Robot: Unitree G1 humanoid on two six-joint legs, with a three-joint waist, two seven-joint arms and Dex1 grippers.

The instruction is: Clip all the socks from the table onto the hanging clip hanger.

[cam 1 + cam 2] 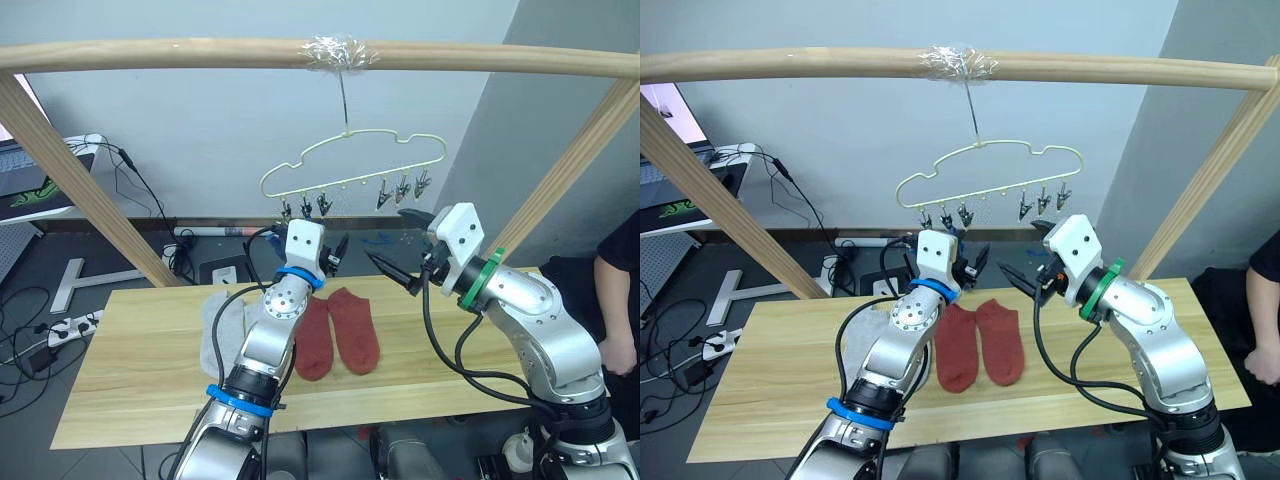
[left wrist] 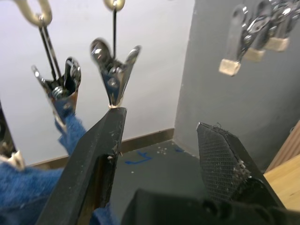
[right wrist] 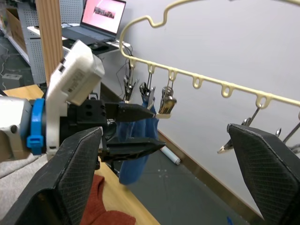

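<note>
The clip hanger hangs by its hook from a wooden bar above the table. Blue socks dangle from its leftmost clips, and blue knit is pinched in one clip. My left gripper is raised just under those clips, open and holding nothing, with one fingertip touching the bottom of a clip. My right gripper is open below the three bare clips on the right. Two rust red socks lie side by side mid-table. Light grey socks lie left of them, partly hidden by my left arm.
A round wooden pole frame spans the table, with slanted legs at both ends. A person sits at the far right edge. Beyond the table to the left are a laptop and floor cables with a power strip.
</note>
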